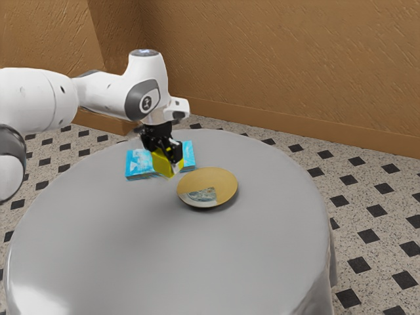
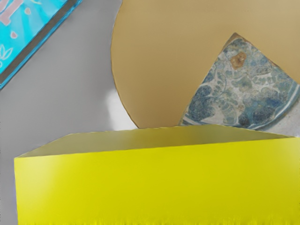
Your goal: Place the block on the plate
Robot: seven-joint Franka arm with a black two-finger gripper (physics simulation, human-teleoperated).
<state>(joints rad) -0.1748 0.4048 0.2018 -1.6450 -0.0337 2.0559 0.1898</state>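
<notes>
Above the worktop [image 1: 131, 249], just beside the plate [image 1: 218, 178], the block [image 1: 163, 164] hangs in the claw [image 1: 168, 161], which is clamped on it from two sides. It is not on the plate yet, and how much air lies beneath it I cannot tell. The likeliest fault from here is a short delivery: if the claw lets go before the block is carried well over the middle, the block could land on the rim, tip, and end up leaning against the plate or lying on the cloth.

Height is the second worry. The plate's edge looks raised, so a low sideways move might knock it and push the plate along, or twist the block in its grip. The block looks tilted in the exterior view; set down like that, it would probably meet the plate on one corner and roll as it is freed. Let go too high, it could bounce or slide on what seems a smooth, shallow dish.

The blue packet [image 1: 138, 164] lies close by, so a swing the wrong way risks brushing it. A modest lift, then centring, then a slow lowering should avoid most of this.
</notes>
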